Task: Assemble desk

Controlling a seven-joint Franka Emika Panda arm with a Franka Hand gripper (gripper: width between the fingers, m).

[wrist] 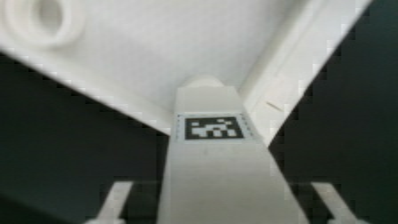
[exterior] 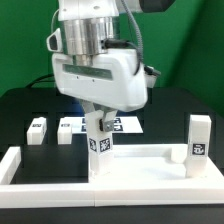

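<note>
The gripper (exterior: 97,120) is closed partway on an upright leg block (exterior: 99,145), which stands at the tabletop panel (exterior: 150,158). The block appears rigid, light and smooth. Grip its flat sides squarely, near the top.

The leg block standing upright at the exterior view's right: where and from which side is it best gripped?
Probably its upper half, from straight above. The leg block stands upright with its top free and clear of the low wall beside it, and its flat opposite sides suit a pinch.
</note>
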